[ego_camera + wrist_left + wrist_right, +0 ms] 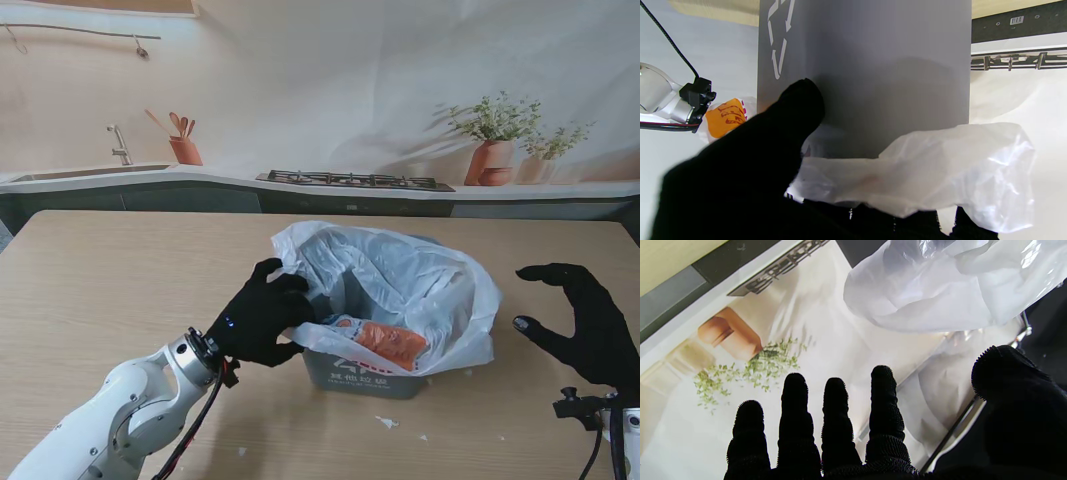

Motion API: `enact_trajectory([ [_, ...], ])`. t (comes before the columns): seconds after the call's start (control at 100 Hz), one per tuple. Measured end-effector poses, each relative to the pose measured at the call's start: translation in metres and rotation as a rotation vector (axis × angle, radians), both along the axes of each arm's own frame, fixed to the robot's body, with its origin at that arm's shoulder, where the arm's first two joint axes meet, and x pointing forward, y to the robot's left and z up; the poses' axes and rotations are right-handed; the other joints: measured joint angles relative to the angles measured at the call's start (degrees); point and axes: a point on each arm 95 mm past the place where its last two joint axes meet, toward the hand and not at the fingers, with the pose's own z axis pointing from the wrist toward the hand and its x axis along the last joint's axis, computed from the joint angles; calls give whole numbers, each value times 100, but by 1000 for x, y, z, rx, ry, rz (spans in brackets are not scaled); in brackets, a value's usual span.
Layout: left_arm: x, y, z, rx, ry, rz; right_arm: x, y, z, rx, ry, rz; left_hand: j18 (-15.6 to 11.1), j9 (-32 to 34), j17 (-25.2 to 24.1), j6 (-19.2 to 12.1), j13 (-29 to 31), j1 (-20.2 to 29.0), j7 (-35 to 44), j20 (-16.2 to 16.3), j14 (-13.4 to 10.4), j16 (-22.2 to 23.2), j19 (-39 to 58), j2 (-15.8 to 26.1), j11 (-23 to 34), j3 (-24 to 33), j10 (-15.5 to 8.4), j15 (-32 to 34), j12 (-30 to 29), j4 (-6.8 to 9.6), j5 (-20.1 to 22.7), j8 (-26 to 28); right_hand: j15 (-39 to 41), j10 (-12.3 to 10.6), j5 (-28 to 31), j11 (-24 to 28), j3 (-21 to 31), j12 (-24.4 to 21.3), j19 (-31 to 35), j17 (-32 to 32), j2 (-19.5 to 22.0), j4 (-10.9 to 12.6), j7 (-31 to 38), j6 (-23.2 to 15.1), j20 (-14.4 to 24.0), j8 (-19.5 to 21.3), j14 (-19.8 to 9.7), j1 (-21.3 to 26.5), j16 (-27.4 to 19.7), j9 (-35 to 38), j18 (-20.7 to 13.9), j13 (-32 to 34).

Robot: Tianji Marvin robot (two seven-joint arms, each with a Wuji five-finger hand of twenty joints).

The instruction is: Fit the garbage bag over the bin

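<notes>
A small grey bin (365,375) stands mid-table with a white translucent garbage bag (400,280) draped loosely over its rim, an orange print (392,342) showing near the front. My left hand (262,315), in a black glove, is shut on the bag's edge at the bin's left side. The left wrist view shows the bin's grey wall (873,66), a bunched fold of the bag (923,173) over my fingers and the thumb (796,110) against the wall. My right hand (585,322) hangs open to the right of the bin, apart from the bag (940,290), fingers (836,413) spread.
The wooden table (120,290) runs wide to the left and behind the bin. Small white scraps (385,422) lie on the table just in front of the bin. A kitchen backdrop with sink and stove stands past the far edge.
</notes>
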Motion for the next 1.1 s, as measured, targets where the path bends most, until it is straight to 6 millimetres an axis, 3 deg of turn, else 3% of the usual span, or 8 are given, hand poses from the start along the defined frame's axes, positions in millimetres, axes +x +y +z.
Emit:
enact_trajectory([
  [0.16, 1, 1, 1, 12, -9, 17, -10, -3, -6, 96, 6, 9, 5, 62, 0, -56, 112, -48, 12, 7, 3, 64, 13, -26, -12, 67, 0, 82, 82, 0, 0, 98, -162, 0, 8, -64, 0, -52, 0, 7, 66, 0, -192, -227, 1, -91, 138, -276, -20, -102, 190, -1],
  [0.26, 2, 1, 1, 21, -17, 25, -15, -9, -9, 318, -26, 43, 6, 63, 0, -59, 147, -96, 53, 9, 4, 69, 75, -26, -14, 123, 0, 102, 138, 2, 0, 154, -492, -195, 2, -216, 1, -122, -9, 1, 66, 0, -348, -366, -22, -205, 142, -342, -187, -159, 336, -38],
  [0.35, 2, 1, 1, 23, -24, 27, -14, -9, -11, 484, -40, 64, 6, 63, 0, -67, 169, -109, 57, 9, 7, 71, 82, -38, -15, 123, 0, 143, 139, 2, 0, 162, -625, -213, -3, -272, 1, -143, -52, -69, 209, 0, -359, -369, -37, -208, 143, -342, -270, -159, 356, -57],
  [0.43, 2, 0, 0, 21, -30, 24, -9, -9, -9, 381, -91, -3, 6, 63, 0, -105, 180, -157, 65, 11, 7, 75, 85, -41, -24, 134, 0, 147, 143, 2, 0, 208, -555, -202, 82, -280, -6, -143, -52, -73, 132, 0, -275, -351, -38, -209, 143, -158, -270, -98, 340, -39],
  [0.54, 4, 0, 0, 19, -34, 18, 4, -19, -6, 191, -198, -108, 6, 63, 0, -113, 180, -159, 68, 13, 7, 82, 87, -57, -70, 134, -2, 149, 190, 2, 0, 224, -401, -176, -66, -201, -83, -111, -52, -325, 190, 0, -92, -131, -27, -210, 119, 28, -226, -285, -16, -338],
  [0.7, 5, 1, -1, 19, -37, 13, 28, -15, 13, 227, -76, -10, 6, 63, 0, -114, 182, -161, 69, 65, 7, 135, 87, -58, -72, 134, -3, 149, 201, 2, 0, 224, -374, -115, -219, -161, -110, -103, -52, -468, 190, 0, -80, 446, 29, -210, 67, 137, -214, -295, -84, -461],
  [0.92, 6, -3, -1, 23, -47, 2, 69, -12, 51, -15, -6, 41, 6, 63, 0, -114, 184, -166, 80, 67, 7, 138, 87, -72, -72, 134, -5, 150, 202, 2, 0, 231, -447, -75, -302, -160, -110, -103, -52, -481, 177, 0, -77, 735, 72, -289, -3, 125, -214, -416, -154, -534],
  [1.1, 6, -4, 0, 46, -72, 2, 97, -10, 60, -175, 93, 35, 6, 63, 0, -115, 228, -233, 88, 69, 7, 138, 147, -74, -73, 134, -16, 169, 202, 10, -2, 244, -503, -59, -361, -160, -59, -103, -51, -481, 87, 0, -98, 1041, 112, -437, -15, -56, -214, -418, -216, -534],
])
